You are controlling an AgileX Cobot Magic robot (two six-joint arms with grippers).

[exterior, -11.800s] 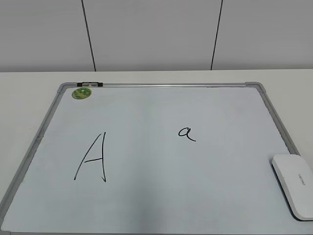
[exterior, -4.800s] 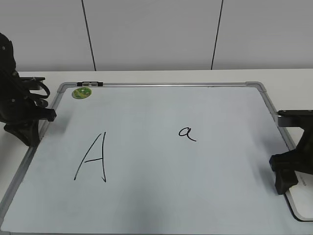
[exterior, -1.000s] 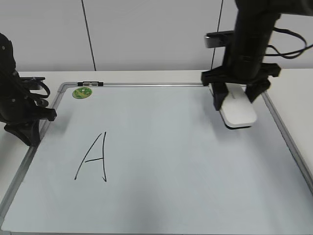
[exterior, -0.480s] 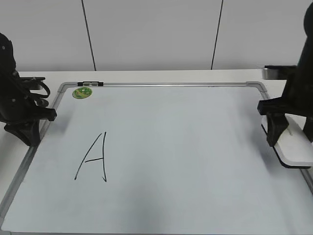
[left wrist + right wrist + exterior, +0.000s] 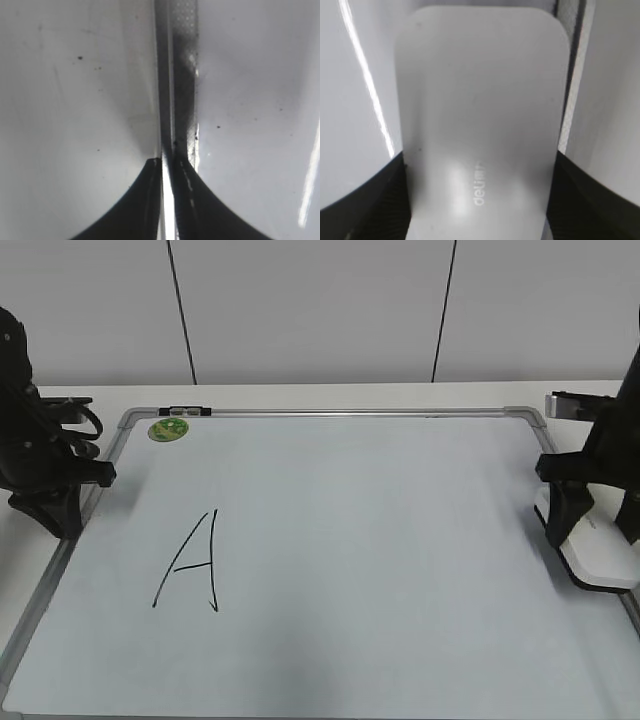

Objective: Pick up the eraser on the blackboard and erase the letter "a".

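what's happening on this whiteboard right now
The right tool grips the white eraser from both sides at the right edge of the whiteboard, low over the frame. The board's middle is bare; the only writing visible is a large capital "A" on the left, so no small "a" shows anywhere. A round green magnet sits in the top left corner. The left tool rests at the left frame, holding nothing, fingers nearly together.
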